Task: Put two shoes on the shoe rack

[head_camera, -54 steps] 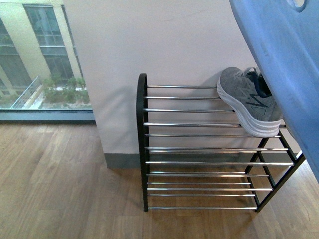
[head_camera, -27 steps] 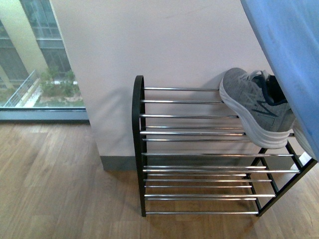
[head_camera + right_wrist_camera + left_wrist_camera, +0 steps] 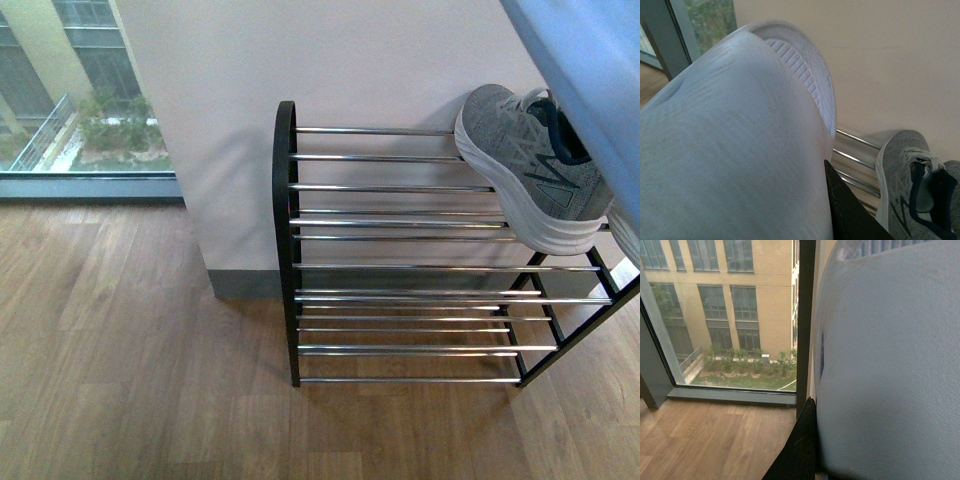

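The shoe rack (image 3: 288, 250), black-framed with chrome rods, stands against the white wall. A grey sneaker (image 3: 535, 175) sits tilted at the right end of its top tier, also seen in the right wrist view as the sneaker (image 3: 907, 175) beside the rods (image 3: 855, 159). A pale blue slide (image 3: 590, 60) hangs close to the camera at the upper right, above the sneaker. My left gripper (image 3: 820, 412) is shut on a slide (image 3: 890, 365); only one black finger (image 3: 800, 450) shows. My right gripper (image 3: 812, 172) is shut on a slide (image 3: 730, 140), its ribbed sole up, one finger (image 3: 845, 210) visible.
Wood flooring (image 3: 130, 350) spreads left of and in front of the rack. A floor-level window (image 3: 80, 100) with a sill lies at the far left, with a brick building (image 3: 740, 290) outside. The white wall (image 3: 350, 60) backs the rack.
In the front view the slide has drawn back toward the upper right and covers less of the picture. The rack and sneaker sit higher in the frame. The sneaker stays on the top tier.
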